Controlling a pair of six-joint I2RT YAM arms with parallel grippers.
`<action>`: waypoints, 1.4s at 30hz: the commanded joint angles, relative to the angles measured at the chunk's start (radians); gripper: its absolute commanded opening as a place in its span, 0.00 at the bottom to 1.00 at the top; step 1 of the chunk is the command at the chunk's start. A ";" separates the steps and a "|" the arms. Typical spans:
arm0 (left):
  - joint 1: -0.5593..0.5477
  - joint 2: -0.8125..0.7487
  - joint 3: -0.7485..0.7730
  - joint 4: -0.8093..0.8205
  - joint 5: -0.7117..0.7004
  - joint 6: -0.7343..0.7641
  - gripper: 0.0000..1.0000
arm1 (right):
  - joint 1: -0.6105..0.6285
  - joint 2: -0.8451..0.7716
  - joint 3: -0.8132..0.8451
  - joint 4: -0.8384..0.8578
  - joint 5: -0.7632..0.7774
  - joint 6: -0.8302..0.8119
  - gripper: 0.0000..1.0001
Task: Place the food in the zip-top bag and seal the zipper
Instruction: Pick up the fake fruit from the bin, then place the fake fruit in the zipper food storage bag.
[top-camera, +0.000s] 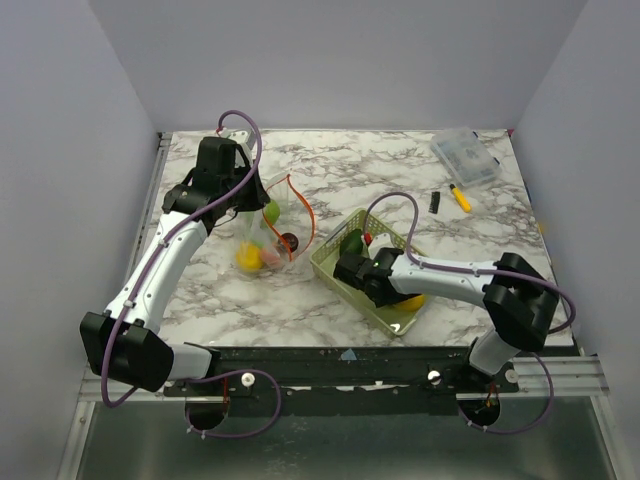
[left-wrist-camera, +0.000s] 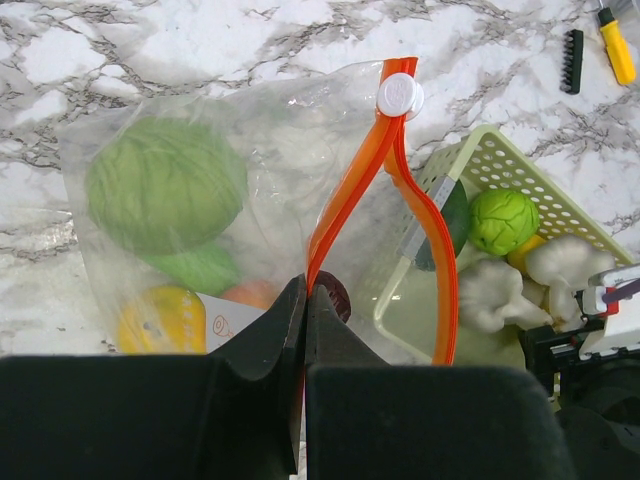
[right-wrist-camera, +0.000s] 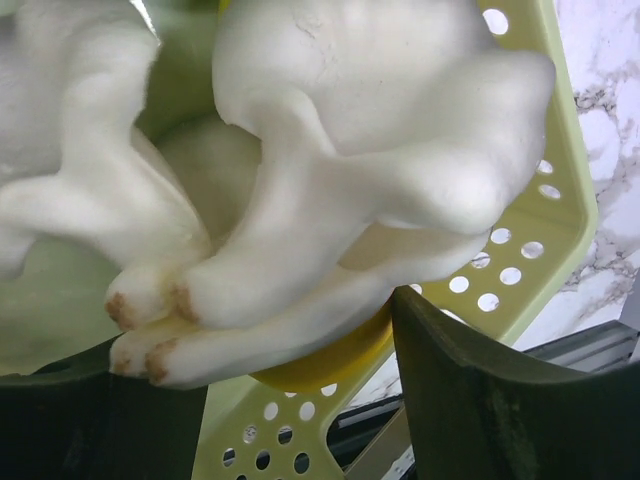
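The clear zip-top bag hangs open at the left of the table, and my left gripper is shut on its orange-red zipper near the white slider. Inside the bag lie a green cabbage, a yellow piece and a dark purple piece. My right gripper reaches into the pale green basket. It is open, its fingers on either side of a white mushroom that rests on a yellow piece. A green sprout also sits in the basket.
A rigid clear lidded box stands at the back right. A yellow screwdriver and a small black piece lie near it. The basket's rim is close to my right finger, near the table's front edge.
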 joint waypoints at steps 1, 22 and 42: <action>0.004 0.007 0.000 0.009 0.014 -0.004 0.00 | 0.007 0.007 -0.015 0.041 -0.014 0.032 0.60; 0.004 0.013 0.000 0.007 0.006 -0.003 0.00 | 0.007 -0.355 0.077 0.071 -0.229 -0.092 0.00; 0.004 0.009 -0.001 0.006 0.003 -0.003 0.00 | -0.046 -0.378 0.039 1.109 -0.515 -0.081 0.00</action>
